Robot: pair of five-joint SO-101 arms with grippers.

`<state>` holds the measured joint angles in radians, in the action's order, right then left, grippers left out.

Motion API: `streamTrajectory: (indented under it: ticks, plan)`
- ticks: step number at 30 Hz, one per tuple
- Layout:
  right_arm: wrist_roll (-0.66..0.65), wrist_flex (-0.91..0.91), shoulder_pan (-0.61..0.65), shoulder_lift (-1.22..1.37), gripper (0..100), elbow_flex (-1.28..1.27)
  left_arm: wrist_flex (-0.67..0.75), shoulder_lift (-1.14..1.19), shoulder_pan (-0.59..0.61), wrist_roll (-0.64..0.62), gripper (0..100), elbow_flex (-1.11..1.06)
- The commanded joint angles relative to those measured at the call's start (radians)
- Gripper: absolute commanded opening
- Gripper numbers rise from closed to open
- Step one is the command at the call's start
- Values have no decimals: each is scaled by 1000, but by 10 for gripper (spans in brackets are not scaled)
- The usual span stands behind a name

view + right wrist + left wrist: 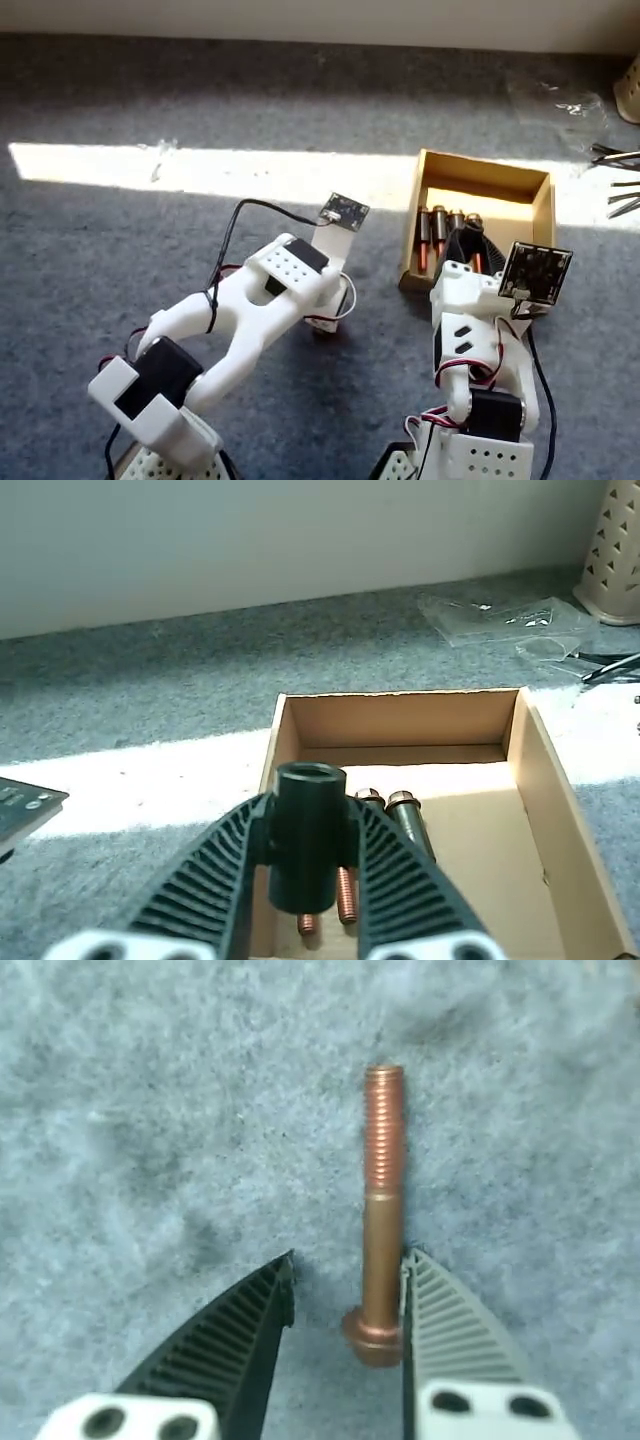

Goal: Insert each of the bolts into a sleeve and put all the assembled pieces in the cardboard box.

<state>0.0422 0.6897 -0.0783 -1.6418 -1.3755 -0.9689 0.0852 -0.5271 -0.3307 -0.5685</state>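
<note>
One bolt (382,1210) lies on the carpet (150,1110) between the left gripper's (350,1257) spread jaws, just beside one finger (452,1332); centre it before closing. The right gripper (307,810) clamps a sleeve (305,840) over the cardboard box's (545,770) rim

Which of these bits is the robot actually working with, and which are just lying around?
Part of the job: copper bolt, inside the open left gripper; black sleeve, held by the right gripper; cardboard box; assembled pieces inside it.
Lying about: clear plastic bag; perforated beige container; thin dark items beside the box.
</note>
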Motion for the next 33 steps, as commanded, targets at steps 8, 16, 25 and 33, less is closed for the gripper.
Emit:
streamTrajectory:
  ticks: [8,16,25,33]
  plan:
    - [8,-28,-7,-13,4,7,-37,-1,45,242,58,18]
    - [8,-28,-7,-13,4,7,-21,-1,44,368,53,16]
    - [8,-28,-7,-13,4,7,-155,-33,101,575,53,70]
    - [8,-28,-7,-13,4,7,-250,-128,262,870,53,102]
